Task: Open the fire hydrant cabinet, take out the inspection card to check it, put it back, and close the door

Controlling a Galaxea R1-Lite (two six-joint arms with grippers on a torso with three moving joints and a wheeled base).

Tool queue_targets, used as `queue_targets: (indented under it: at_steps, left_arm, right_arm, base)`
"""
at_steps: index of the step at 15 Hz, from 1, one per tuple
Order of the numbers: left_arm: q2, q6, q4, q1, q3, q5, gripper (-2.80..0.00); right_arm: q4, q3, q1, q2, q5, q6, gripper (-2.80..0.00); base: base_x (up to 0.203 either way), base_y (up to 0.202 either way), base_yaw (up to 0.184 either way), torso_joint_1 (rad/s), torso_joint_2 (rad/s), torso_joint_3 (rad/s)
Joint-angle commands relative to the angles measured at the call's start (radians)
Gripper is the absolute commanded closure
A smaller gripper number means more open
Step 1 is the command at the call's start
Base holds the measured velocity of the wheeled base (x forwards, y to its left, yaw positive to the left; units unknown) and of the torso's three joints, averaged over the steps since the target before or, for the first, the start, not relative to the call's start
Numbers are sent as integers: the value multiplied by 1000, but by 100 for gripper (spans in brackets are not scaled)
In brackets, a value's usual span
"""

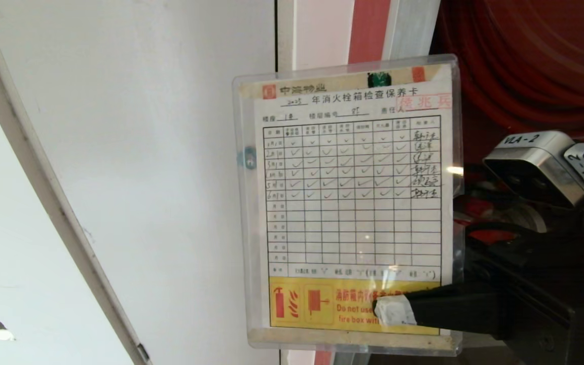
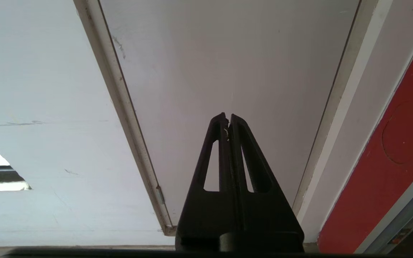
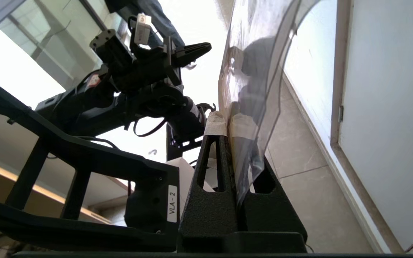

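The inspection card — light, stiff, slick in its clear sleeve — is hanging before the head camera, the right end effector pinching its lower corner; an edge grip is looking best.

Bright daylight blows out the right wrist background; glare streaks the inspection card sleeve.

The inspection card, enclosed in a clear sleeve, is held upright before the white door. Its lower right corner, on the yellow strip, is pinched by the right pincer, whose taped fingertip is pressed onto it. The red hose reel is seen right of the card.
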Motion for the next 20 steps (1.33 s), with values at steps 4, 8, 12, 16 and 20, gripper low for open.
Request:
queue_targets:
  at_steps: [4, 8, 12, 16, 20]
  left_arm:
    - [1, 0, 0, 0, 6, 0, 0]
    - [0, 0, 0, 0, 6, 0, 0]
    - [1, 0, 0, 0, 6, 0, 0]
    - [1, 0, 0, 0, 6, 0, 0]
    - [0, 0, -1, 1, 6, 0, 0]
  right_arm:
    - [-2, -3, 10, 15, 17, -27, 0]
    - [-2, -2, 34, 15, 19, -27, 0]
    - [-2, 0, 36, 12, 38, -27, 0]
    - [-2, 0, 37, 6, 55, -24, 0]
    - [-2, -4, 51, -19, 60, -20, 0]
  base:
    - [0, 0, 0, 0, 0, 0]
    - [0, 0, 0, 0, 0, 0]
    - [0, 0, 0, 0, 0, 0]
    - [0, 0, 0, 0, 0, 0]
    - [0, 0, 0, 0, 0, 0]
